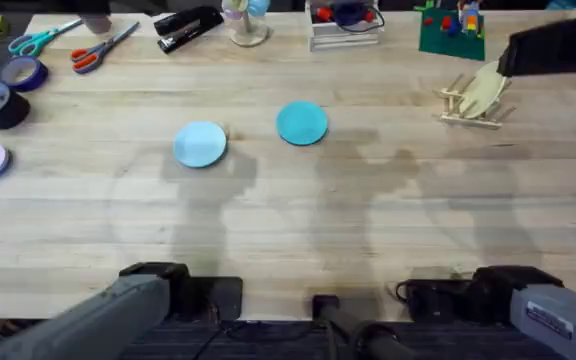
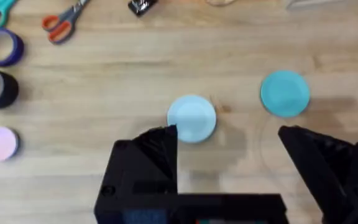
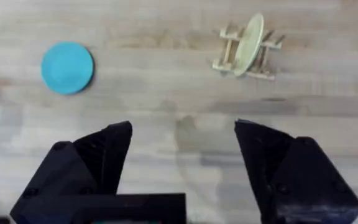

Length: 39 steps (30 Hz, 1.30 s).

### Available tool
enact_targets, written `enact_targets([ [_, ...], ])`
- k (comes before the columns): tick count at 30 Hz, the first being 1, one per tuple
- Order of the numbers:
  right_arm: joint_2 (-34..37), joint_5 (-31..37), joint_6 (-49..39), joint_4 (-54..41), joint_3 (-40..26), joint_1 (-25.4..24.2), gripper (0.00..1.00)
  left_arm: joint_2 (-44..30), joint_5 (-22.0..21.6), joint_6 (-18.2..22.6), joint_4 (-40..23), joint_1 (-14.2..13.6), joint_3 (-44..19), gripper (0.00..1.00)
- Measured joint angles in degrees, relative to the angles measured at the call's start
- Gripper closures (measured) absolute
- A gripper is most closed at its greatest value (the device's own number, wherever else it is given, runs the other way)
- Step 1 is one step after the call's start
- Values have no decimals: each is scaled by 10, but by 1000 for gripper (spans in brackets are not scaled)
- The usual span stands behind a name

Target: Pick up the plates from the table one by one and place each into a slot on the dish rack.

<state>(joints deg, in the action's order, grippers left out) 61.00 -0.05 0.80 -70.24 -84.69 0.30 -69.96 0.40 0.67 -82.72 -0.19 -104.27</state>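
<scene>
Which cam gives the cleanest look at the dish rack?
Right wrist. There the dish rack sits unobstructed, its dowels and the pale plate standing in a slot clearly visible. Overhead shows the dish rack at the far right, partly cut off by a dark shape over its upper edge.

arms: grey links, black bases | right arm: white label, text unreadable | fingers (image 3: 98, 162): black, angular

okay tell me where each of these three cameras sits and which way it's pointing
Overhead: above the arm bases, looking down and forward over the table; both arms at bottom.
Left wrist: on the left arm, facing the pale blue plate; open left hand below.
Right wrist: facing the dish rack; open right hand below.
All three share the teal plate.
</scene>
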Motion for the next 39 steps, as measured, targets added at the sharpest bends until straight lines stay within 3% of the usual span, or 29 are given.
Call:
enact_targets([
  [4,78,0,0,-56,-73,0,7,-102,-2,2,-80,0,-99,8],
  [9,85,0,0,-57,-73,0,7,-110,-2,3,-82,0,-100,8],
  [10,85,0,0,-57,-73,0,7,-110,-2,1,-82,0,-100,69],
  [14,85,0,0,-57,-73,0,7,-110,-2,3,-82,0,-101,705],
  [15,85,0,0,-57,-73,0,7,-110,-2,3,-82,0,-101,848],
  [16,85,0,0,-57,-73,0,7,-110,-2,6,-82,0,-101,930],
  [32,85,0,0,-57,-74,0,7,-110,1,6,-111,0,-101,959],
  [39,85,0,0,-57,-74,0,7,-105,55,8,-45,0,-36,959],
])
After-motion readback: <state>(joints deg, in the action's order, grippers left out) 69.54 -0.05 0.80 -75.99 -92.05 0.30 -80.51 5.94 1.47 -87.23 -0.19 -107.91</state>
